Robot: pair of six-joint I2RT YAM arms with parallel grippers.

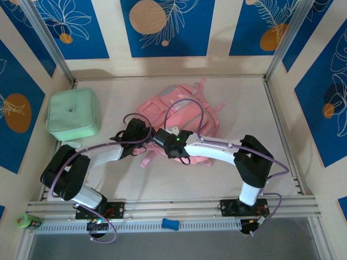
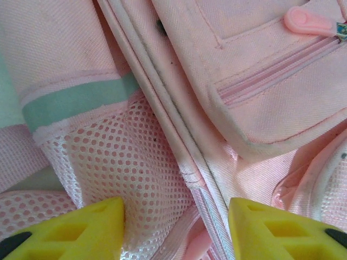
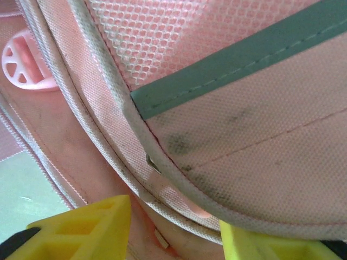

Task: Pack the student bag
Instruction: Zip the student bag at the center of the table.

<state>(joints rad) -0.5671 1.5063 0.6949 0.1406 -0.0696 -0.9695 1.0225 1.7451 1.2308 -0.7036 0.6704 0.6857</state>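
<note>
The student bag (image 1: 181,108), a soft pink backpack, lies flat in the middle of the table. Both arms reach in to its near left edge. My left gripper (image 1: 145,131) has its yellow fingertips (image 2: 81,230) part open over the bag's white mesh pocket (image 2: 119,162) and zip seam. My right gripper (image 1: 158,136) straddles the bag's piped rim (image 3: 162,179), which runs between its yellow fingertips (image 3: 92,230) below a grey-green trim band (image 3: 233,65). A pink zip puller (image 2: 306,21) sits on the front pocket.
A mint green square zip case (image 1: 73,114) lies at the left, close to the left arm's elbow. Metal frame posts stand at the back corners. A small green item (image 1: 27,220) and a blue piece (image 1: 169,223) rest by the front rail.
</note>
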